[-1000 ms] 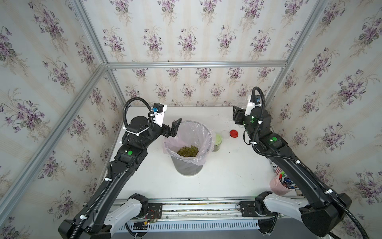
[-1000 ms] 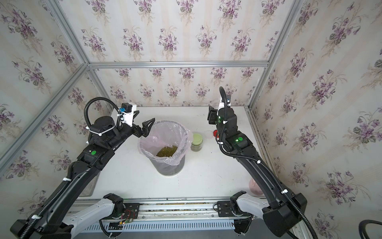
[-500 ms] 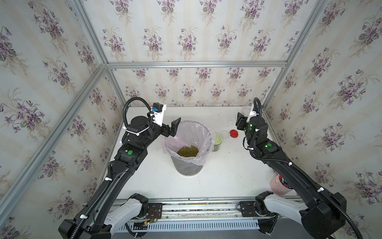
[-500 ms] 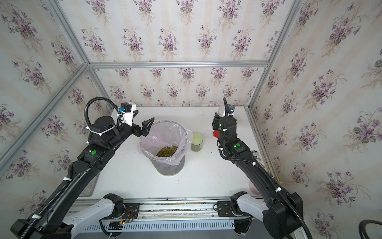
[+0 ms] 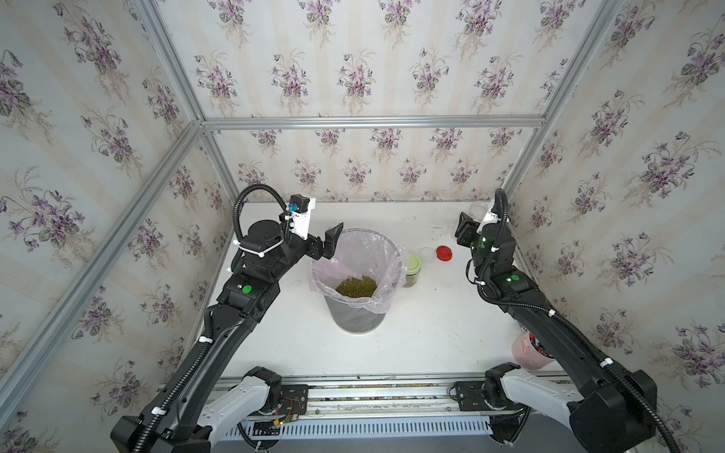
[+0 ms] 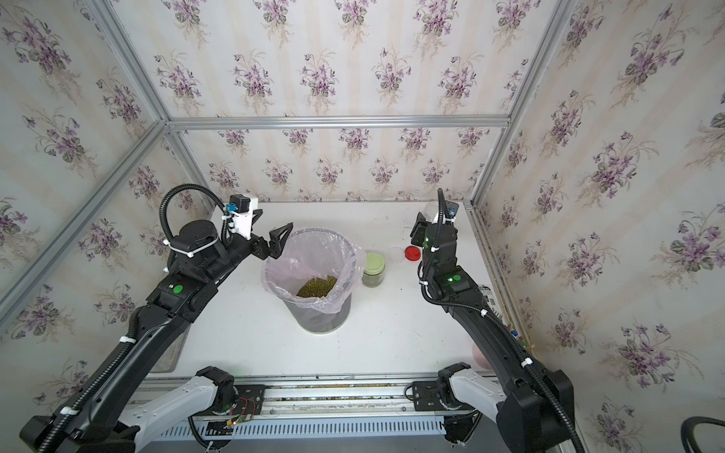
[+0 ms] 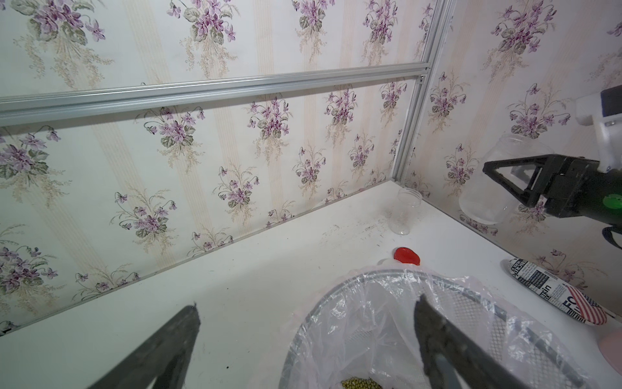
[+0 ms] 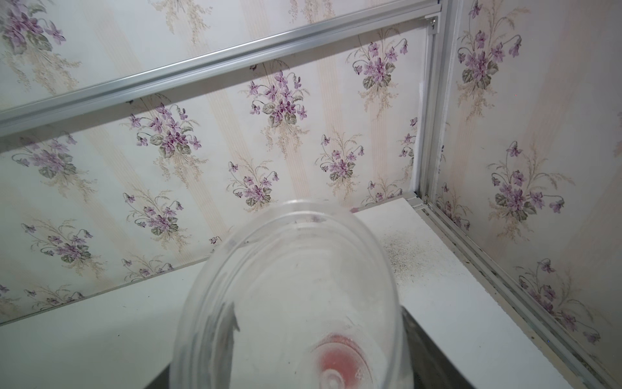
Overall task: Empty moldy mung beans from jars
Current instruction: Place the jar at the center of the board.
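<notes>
My right gripper is shut on an empty clear jar, held tilted above the table's back right corner; it also shows in the left wrist view as the jar. Another empty jar stands by the back wall. A green-lidded jar stands right of the lined bin, with a white lid and a red lid lying beside it. The mung beans lie in the bin. My left gripper is open and empty over the bin's left rim.
A printed black, white and red soft pouch lies along the right edge, with a pink cup nearer the front. Dark specks dust the table by the back right corner. Papered walls close in at the left, back and right.
My right arm has drawn back toward the right wall and corner with the clear jar still in its grip. The left arm has not moved.
</notes>
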